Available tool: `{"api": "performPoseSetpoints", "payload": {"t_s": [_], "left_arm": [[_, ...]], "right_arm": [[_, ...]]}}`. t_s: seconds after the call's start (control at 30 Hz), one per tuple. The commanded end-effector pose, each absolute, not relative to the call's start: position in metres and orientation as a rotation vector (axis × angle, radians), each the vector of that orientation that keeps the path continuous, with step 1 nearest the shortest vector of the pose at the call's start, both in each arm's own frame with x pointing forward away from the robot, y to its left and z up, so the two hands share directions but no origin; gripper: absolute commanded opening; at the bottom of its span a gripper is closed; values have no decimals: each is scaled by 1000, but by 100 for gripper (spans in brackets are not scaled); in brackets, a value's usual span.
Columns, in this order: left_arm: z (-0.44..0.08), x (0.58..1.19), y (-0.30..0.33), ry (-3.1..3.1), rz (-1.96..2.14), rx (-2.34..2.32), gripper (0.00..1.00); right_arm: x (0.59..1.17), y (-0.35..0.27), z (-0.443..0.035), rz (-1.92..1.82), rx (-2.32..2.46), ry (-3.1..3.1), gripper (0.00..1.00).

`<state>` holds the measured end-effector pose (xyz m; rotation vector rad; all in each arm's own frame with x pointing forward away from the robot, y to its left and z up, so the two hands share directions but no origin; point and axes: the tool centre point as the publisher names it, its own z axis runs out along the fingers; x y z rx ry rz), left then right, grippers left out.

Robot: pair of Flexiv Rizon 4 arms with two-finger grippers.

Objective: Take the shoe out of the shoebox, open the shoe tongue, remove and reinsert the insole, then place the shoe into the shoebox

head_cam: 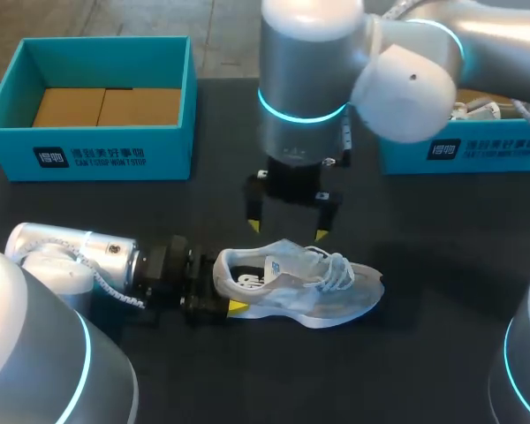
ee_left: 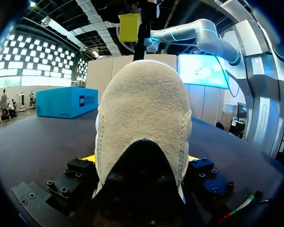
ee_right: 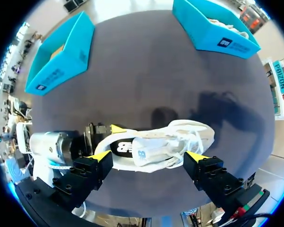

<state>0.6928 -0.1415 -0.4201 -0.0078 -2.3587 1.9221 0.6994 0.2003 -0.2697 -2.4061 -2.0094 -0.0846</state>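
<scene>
Sneaker, white mesh, lies on open dark counter; my left pincer clamps its heel, my right pincer hangs spread above.

R gripper spread wide above white sneaker on dark table; L gripper at heel.

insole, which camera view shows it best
The right wrist view: it looks straight down into the shoe, so the insole shows in the opening. The head view catches only a slanted glimpse of it. The left wrist view shows just the shoe's heel, held by the left pincer, no insole.
</scene>
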Motion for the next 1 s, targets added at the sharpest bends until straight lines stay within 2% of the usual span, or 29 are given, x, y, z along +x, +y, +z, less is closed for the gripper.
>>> {"api": "performPoseSetpoints", "payload": {"t_s": [0.03, 0.53, 1.0], "left_arm": [[-424, 695, -141, -2360, 1923, -7, 0], [-424, 695, -141, -2360, 1923, -7, 0], [-424, 695, -141, -2360, 1923, -7, 0]], "right_arm": [[685, 232, -276, 19, -2607, -1975, 100], [667, 249, -305, 68, -2697, -1990, 100], [667, 235, -321, 121, -2858, -1899, 100]]}}
